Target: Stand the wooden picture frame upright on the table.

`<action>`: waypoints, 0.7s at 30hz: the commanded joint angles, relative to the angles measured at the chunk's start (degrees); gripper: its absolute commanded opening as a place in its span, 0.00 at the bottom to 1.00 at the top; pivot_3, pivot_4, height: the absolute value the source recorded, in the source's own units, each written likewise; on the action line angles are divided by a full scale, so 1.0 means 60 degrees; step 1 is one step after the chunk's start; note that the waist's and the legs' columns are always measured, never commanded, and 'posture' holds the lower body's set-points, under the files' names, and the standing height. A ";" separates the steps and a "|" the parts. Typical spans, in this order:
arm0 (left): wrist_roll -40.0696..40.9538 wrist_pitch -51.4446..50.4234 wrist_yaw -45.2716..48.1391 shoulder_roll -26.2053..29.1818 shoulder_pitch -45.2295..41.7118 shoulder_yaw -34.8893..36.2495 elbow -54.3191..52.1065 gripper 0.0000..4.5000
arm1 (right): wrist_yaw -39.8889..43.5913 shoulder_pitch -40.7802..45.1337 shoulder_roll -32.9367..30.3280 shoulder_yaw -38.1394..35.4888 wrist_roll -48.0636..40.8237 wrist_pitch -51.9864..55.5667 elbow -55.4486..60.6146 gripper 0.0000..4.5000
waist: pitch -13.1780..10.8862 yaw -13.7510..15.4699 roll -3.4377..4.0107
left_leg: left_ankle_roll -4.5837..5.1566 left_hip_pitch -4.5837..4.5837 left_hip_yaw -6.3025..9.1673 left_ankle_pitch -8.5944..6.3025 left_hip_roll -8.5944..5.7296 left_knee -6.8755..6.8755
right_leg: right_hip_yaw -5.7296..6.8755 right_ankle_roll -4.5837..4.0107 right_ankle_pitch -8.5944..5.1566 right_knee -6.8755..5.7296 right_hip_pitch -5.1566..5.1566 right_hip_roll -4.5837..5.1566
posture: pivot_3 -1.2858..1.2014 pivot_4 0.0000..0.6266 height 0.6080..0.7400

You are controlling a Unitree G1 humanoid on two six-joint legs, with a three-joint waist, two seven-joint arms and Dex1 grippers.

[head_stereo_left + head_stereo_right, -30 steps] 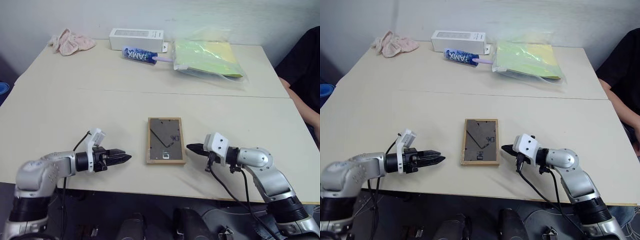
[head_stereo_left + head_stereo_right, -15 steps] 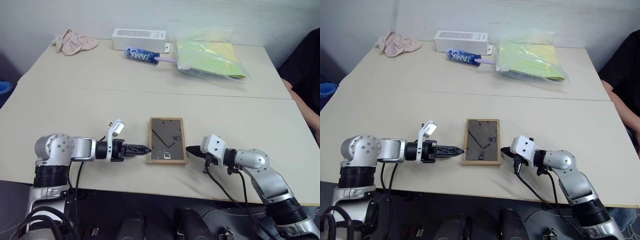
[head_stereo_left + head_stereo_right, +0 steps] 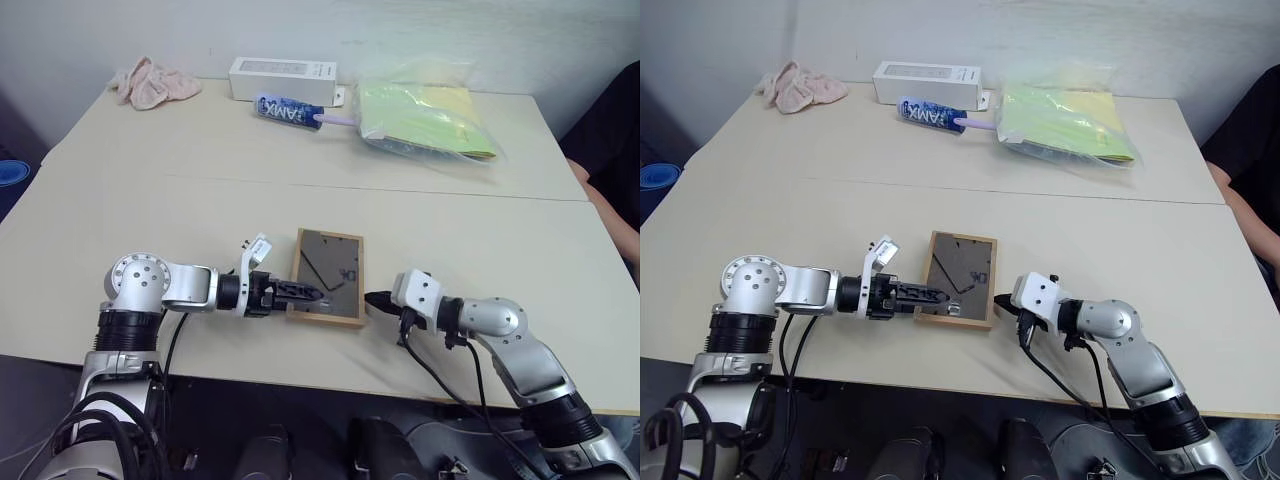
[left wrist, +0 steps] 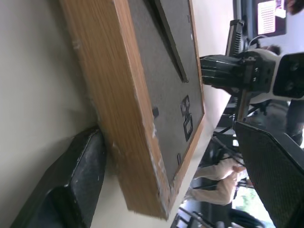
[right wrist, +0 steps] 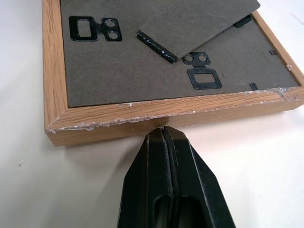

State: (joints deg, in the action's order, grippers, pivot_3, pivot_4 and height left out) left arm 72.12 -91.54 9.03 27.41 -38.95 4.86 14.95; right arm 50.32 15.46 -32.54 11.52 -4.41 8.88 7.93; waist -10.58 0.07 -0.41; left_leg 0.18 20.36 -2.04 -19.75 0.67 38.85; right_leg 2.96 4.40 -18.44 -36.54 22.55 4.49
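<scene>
The wooden picture frame (image 3: 335,272) lies picture-down near the front of the table (image 3: 200,200), its dark grey back and fold-out stand (image 5: 199,23) facing up. My left gripper (image 3: 308,293) is open at the frame's left edge. In the left wrist view one finger (image 4: 71,190) sits low against the wooden edge (image 4: 137,123) and the other finger (image 4: 275,166) hangs over the back. The frame's left side looks slightly raised. My right gripper (image 3: 372,298) is shut, with its tips (image 5: 164,137) pressed against the frame's right edge.
At the table's far side lie a pink cloth (image 3: 150,82), a white box (image 3: 280,72), a blue tube (image 3: 290,110) and a plastic bag of yellow-green sheets (image 3: 425,115). A person's dark sleeve (image 3: 610,130) is at the right edge.
My left gripper has travelled right to the frame's left edge and rolled, so its fingers now straddle that edge. The frame has tilted slightly. The right gripper stays shut at the right edge.
</scene>
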 commanded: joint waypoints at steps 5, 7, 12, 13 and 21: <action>0.0566 -0.0161 -0.0415 -0.0158 0.0222 0.0464 -0.0019 0.45 | 0.0050 -0.0117 -0.0057 -0.0325 -0.0308 -0.0100 0.0340 0.00 | 0.0000 -0.0029 0.0000 | -0.0003 0.0005 0.0000 -0.0002 0.0004 0.0000 | 0.0002 0.0000 0.0000 -0.0001 0.0006 -0.0007 | 0.52 0.24 1.00; 0.0399 -0.0145 -0.0280 -0.0069 0.0461 0.0717 -0.0370 0.32 | 0.0235 -0.0218 -0.0101 -0.0692 -0.0787 -0.0083 0.0440 0.00 | 0.0000 -0.0045 0.0000 | -0.0005 0.0005 -0.0001 -0.0002 0.0006 0.0004 | 0.0001 0.0000 0.0000 0.0002 0.0006 -0.0008 | 0.52 0.24 1.00; -0.1004 0.2458 0.1715 0.0366 0.1693 0.0654 -0.2408 0.29 | 0.1016 0.0085 0.0020 -0.1622 -0.3034 0.0904 0.0925 0.20 | -0.0001 -0.0139 0.0000 | -0.0017 0.0003 -0.0005 -0.0004 0.0016 0.0008 | -0.0003 0.0000 0.0000 0.0003 0.0009 -0.0020 | 0.52 0.24 1.00; -0.1628 0.3266 0.2594 0.0715 0.2031 0.0166 -0.2997 0.29 | 0.0964 0.0296 0.0117 -0.1720 -0.3487 0.1475 0.0992 0.28 | -0.0001 -0.0201 0.0000 | -0.0021 0.0002 -0.0007 -0.0004 0.0021 0.0013 | -0.0005 -0.0001 0.0000 0.0004 0.0009 -0.0025 | 0.52 0.24 1.00; -0.3756 0.5694 0.5252 0.1379 0.2849 -0.1317 -0.3671 0.29 | 0.0614 0.1570 0.0510 -0.1328 -0.4806 0.4132 0.1009 0.89 | 0.0000 -0.0246 0.0001 | -0.0028 -0.0001 -0.0004 -0.0001 0.0023 -0.0004 | -0.0010 -0.0013 -0.0006 0.0008 0.0010 -0.0016 | 0.52 0.24 1.00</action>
State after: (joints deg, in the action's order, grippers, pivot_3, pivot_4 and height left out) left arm 51.54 -58.55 38.86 34.98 -22.22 -1.80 -5.95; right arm 54.31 24.31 -29.81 3.66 -31.79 32.34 12.46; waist -10.58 -1.40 -0.40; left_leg 0.04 20.37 -2.06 -19.77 0.81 38.80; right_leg 2.90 4.32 -18.48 -36.48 22.63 4.41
